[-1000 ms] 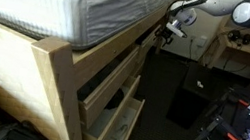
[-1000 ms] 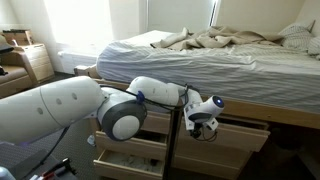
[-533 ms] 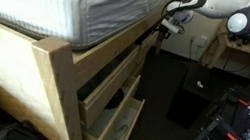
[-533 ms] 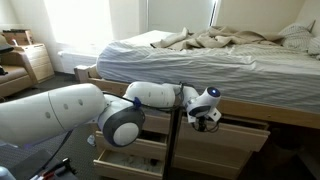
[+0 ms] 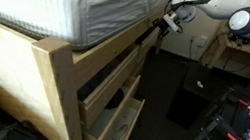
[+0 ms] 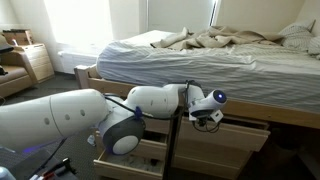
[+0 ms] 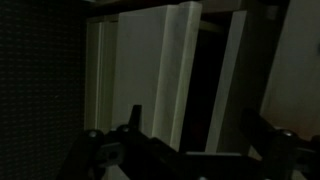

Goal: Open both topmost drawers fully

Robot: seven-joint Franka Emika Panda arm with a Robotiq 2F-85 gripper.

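Under the mattress, the bed frame holds pale wood drawers. In an exterior view the near topmost drawer (image 5: 113, 81) stands partly pulled out. The far topmost drawer (image 6: 246, 127) shows right of the centre post, its front a little proud of the frame. My gripper (image 6: 209, 119) hangs in front of that drawer's left end, just below the bed rail, and also shows far along the frame (image 5: 172, 22). In the dark wrist view my gripper (image 7: 192, 128) is open, its fingers (image 7: 133, 122) wide apart with nothing between them, and upright pale wood edges (image 7: 186, 70) lie beyond.
A lower drawer (image 5: 114, 127) sticks out further than the one above it. The robot's arm (image 6: 70, 110) hides much of the left drawer stack. A dark box (image 5: 189, 100) and a desk (image 5: 239, 53) stand on the floor beside the bed. A small dresser (image 6: 28, 62) stands at the far left.
My gripper has shifted slightly along the bed frame toward the far drawer and risen a little. The drawers have not visibly moved.
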